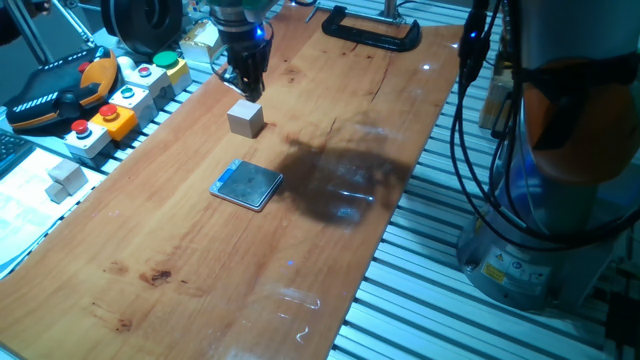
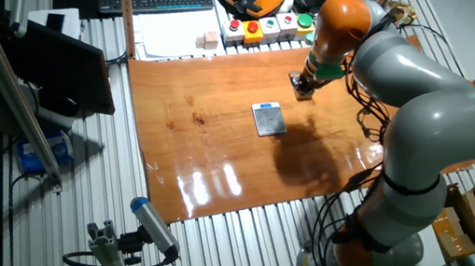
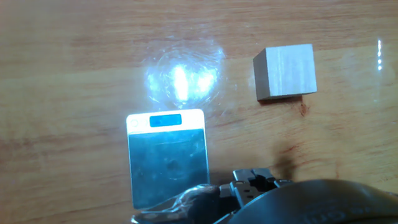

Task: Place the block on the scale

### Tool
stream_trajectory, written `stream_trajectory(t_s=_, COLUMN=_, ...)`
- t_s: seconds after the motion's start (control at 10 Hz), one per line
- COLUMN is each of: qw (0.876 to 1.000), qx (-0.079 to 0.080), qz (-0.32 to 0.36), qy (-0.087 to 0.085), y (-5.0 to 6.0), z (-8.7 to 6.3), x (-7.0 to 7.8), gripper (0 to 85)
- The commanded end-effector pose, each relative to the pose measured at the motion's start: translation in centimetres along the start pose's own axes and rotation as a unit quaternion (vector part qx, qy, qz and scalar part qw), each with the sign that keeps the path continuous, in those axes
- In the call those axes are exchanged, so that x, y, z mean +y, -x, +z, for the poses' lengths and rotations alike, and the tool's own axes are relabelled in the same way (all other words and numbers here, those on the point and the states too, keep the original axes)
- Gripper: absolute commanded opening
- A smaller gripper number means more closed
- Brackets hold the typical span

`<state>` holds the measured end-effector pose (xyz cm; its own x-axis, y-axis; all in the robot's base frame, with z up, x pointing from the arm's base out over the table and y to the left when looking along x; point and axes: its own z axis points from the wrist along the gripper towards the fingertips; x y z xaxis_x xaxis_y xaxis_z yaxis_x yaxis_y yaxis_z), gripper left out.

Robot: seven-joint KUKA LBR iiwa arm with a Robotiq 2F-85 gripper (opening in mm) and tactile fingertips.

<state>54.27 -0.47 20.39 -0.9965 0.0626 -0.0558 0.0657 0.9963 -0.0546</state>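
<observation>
The block, a small pale beige wooden cube, rests on the wooden table and also shows in the hand view. My gripper hangs just behind and above it, apart from it and holding nothing. Its fingers form one dark mass, so I cannot tell how far apart they stand. The scale, thin and square with a grey-blue top plate, lies flat a short way in front of the block. In the hand view the scale is at lower left with its blue display toward the block's side. In the other fixed view my gripper hides the block; the scale lies beside it.
Coloured button boxes line the table's left edge. A whitish cube sits off the board at left. A black clamp grips the far edge. The arm's base and cables stand at right.
</observation>
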Motion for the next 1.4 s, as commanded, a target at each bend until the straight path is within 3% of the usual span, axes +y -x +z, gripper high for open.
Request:
stream_trajectory(t_s=0.0, qw=1.000, qx=0.001, qz=0.001, qy=0.000, y=0.0, z=0.0, x=-0.1, gripper=0.7)
stream_trajectory(t_s=0.1, qw=1.000, qx=0.001, qz=0.004, qy=0.000, y=0.1, z=-0.1, x=-0.3, gripper=0.7)
stream_trajectory(t_s=0.3, qw=1.000, qx=-0.001, qz=0.002, qy=0.017, y=0.5, z=0.2, x=-0.8, gripper=0.7)
stream_trajectory(t_s=0.5, qw=1.000, qx=-0.004, qz=-0.004, qy=0.006, y=0.8, z=0.8, x=-0.9, gripper=0.7)
stream_trajectory(t_s=0.7, qw=1.000, qx=0.007, qz=-0.006, qy=0.020, y=1.1, z=1.8, x=-1.7, gripper=0.7)
stream_trajectory(t_s=1.0, qw=0.999, qx=0.028, qz=-0.008, qy=0.027, y=2.0, z=2.6, x=-3.4, gripper=0.7)
stream_trajectory(t_s=1.3, qw=0.999, qx=0.029, qz=-0.006, qy=0.025, y=2.1, z=3.4, x=-3.9, gripper=0.7)
